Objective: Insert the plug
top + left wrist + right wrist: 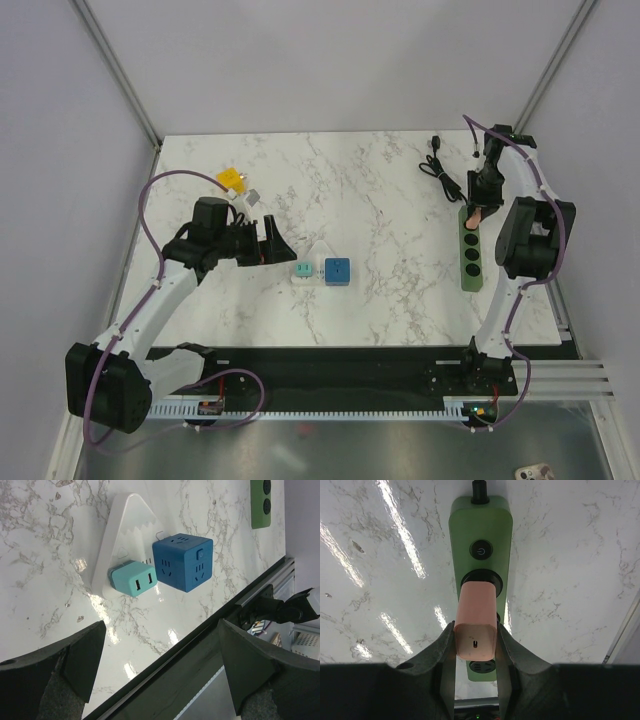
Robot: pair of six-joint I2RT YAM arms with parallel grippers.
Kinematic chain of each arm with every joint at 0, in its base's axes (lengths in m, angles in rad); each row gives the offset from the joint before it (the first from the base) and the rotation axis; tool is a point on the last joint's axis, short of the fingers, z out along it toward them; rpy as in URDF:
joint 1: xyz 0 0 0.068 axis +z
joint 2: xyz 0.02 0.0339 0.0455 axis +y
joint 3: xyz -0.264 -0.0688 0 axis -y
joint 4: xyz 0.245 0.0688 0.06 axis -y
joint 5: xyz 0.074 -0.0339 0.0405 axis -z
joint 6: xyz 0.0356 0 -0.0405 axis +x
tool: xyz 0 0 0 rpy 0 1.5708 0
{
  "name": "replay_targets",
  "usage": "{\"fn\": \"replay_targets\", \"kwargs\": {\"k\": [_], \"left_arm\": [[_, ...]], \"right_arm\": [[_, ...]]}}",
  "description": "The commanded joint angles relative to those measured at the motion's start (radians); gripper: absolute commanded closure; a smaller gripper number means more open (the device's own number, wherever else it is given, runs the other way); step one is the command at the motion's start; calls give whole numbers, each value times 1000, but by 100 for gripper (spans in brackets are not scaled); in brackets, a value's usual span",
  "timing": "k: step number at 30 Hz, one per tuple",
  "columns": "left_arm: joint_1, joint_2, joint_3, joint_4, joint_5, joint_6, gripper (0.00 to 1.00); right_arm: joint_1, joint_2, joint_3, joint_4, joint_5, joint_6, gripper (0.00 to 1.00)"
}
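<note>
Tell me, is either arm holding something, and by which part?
Right jaws grip the pink plug by its sides, near its rear end. Left jaws stand open, holding nothing.

Mid counter [400,230] between blue cube [337,271] and green strip [470,284] is open, a wide lane. Blocks: cube plus teal adapter [299,272] against white wedge [116,527], black cable [447,178] off strip's far end, yellow block [231,180] far left.

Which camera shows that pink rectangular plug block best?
The right wrist view: the pink rectangular plug block fills the centre, clamped in the right gripper at a round socket of the green plastic power strip. The top view shows only a small pink speck; the left wrist view misses it.
</note>
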Motion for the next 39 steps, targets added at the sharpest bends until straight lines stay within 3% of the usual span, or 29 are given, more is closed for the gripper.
{"fn": "replay_targets", "kwargs": {"k": [1, 10, 19, 39], "left_arm": [[-2, 1, 8, 2, -11, 41, 0], [-2, 0, 8, 1, -13, 40, 0], [-2, -14, 7, -1, -19, 41, 0], [-2, -8, 8, -2, -22, 40, 0]], "right_arm": [[-6, 57, 0, 32, -95, -9, 100], [-9, 37, -19, 32, -119, 0, 100], [-11, 71, -33, 52, -14, 8, 100], [-14, 131, -203, 219, -98, 25, 100]]}}
